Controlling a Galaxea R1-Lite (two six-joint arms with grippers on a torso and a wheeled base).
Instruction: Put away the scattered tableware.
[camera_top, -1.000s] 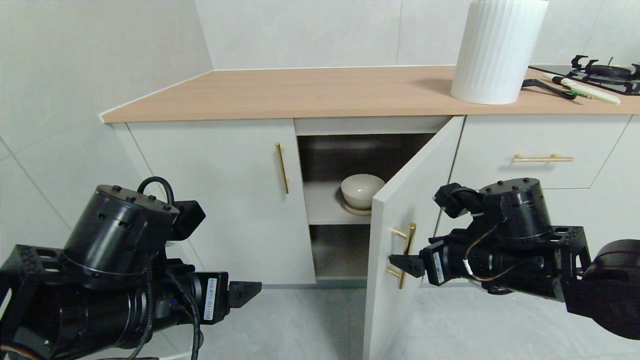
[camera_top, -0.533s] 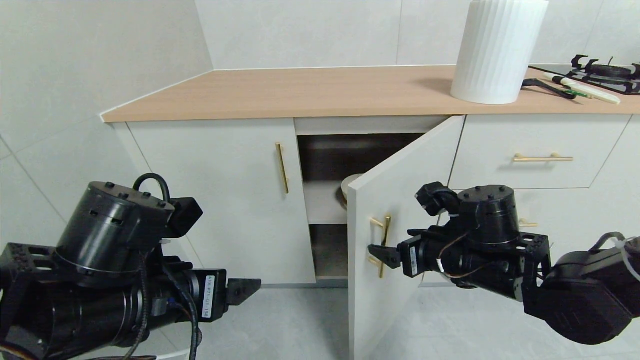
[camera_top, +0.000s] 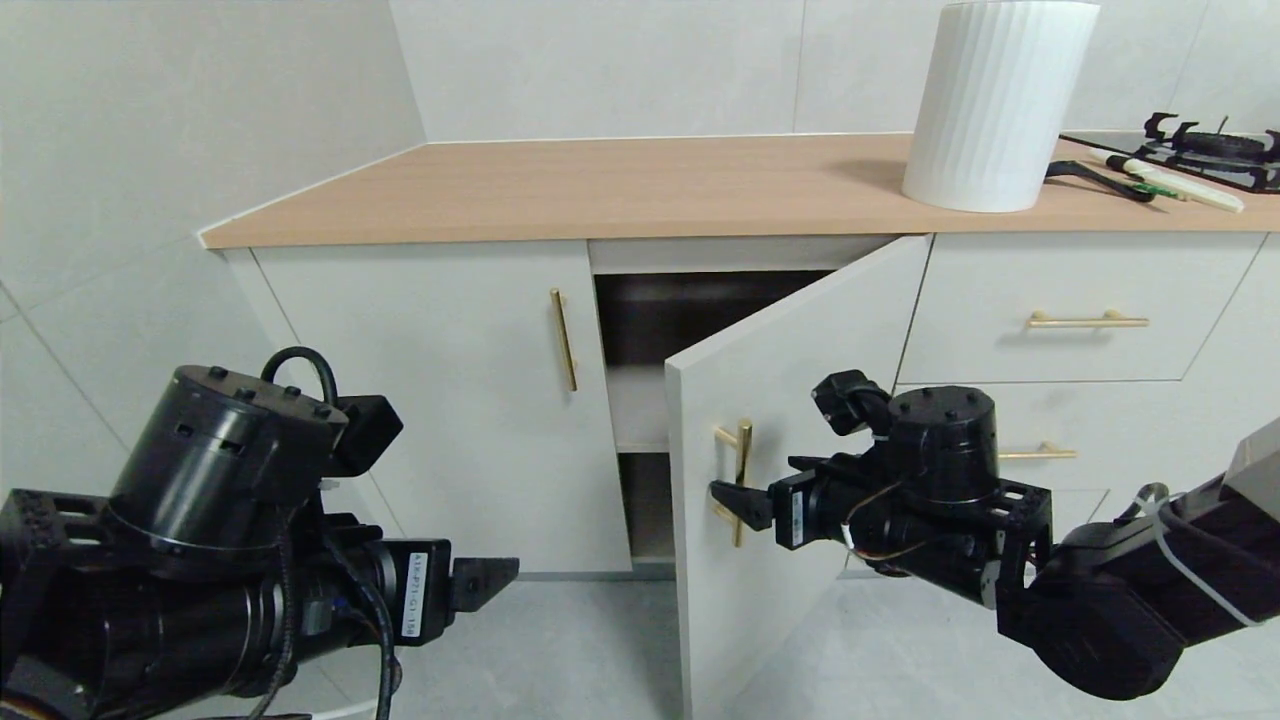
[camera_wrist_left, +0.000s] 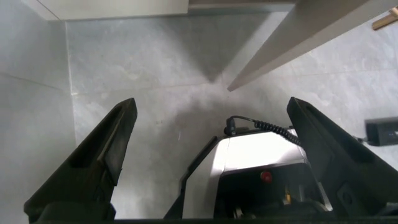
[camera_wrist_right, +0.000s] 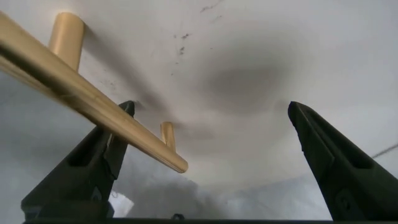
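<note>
gold cabinet handle (camera_wrist_right: 74, 84) just beside finger (camera_wrist_right: 87, 168) of wide-open right end effector (camera_wrist_right: 210, 109).

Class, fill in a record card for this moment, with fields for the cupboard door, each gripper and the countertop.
Cupboard door: partly open, gold handle upright
Right gripper: open, at the gold handle, not clamped on it
Left gripper: open, empty, low above the floor
Countertop: white ribbed container toward the right
</note>
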